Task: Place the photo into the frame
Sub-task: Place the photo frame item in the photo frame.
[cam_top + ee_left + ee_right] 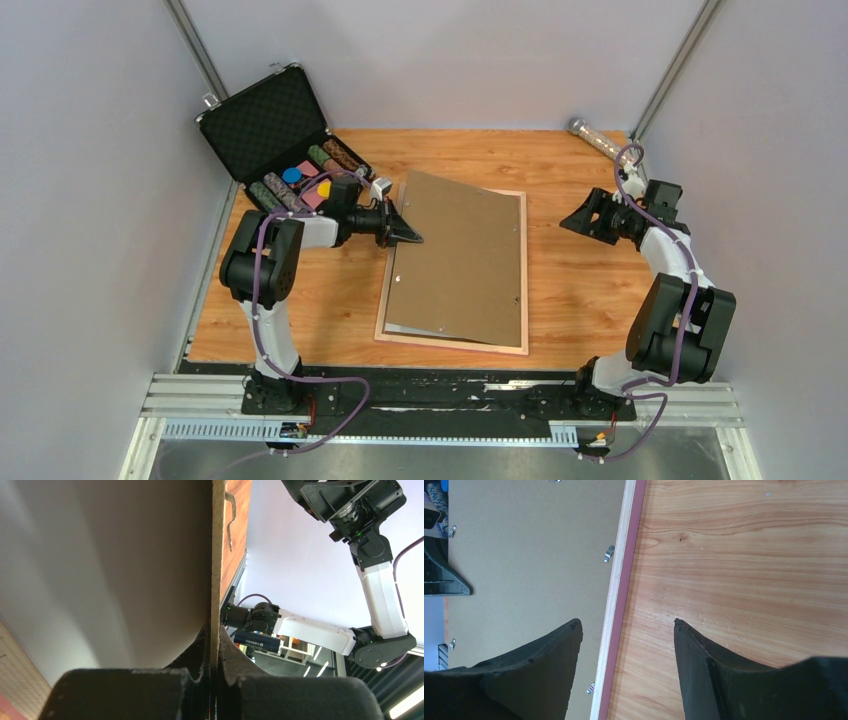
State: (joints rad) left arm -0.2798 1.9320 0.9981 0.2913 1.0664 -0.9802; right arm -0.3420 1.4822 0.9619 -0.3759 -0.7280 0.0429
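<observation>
The frame (524,270) lies face down in the middle of the table, its light wood back up and a pink edge (628,575) showing in the right wrist view. A plain brown backing board (460,260) rests askew over it, left side lifted. My left gripper (410,238) is shut on the board's left edge; the thin edge (216,555) runs straight up from the closed jaws (215,640). My right gripper (572,222) hovers open to the right, its fingers over the table beside the frame's right rail (626,622). The photo is hidden.
An open black foam-lined case (265,125) with coloured chips (300,180) stands at the back left, just behind the left arm. A clear tube (595,135) lies at the back right corner. Small metal turn clips (609,553) sit along the backing board's edges. Walls close in both sides.
</observation>
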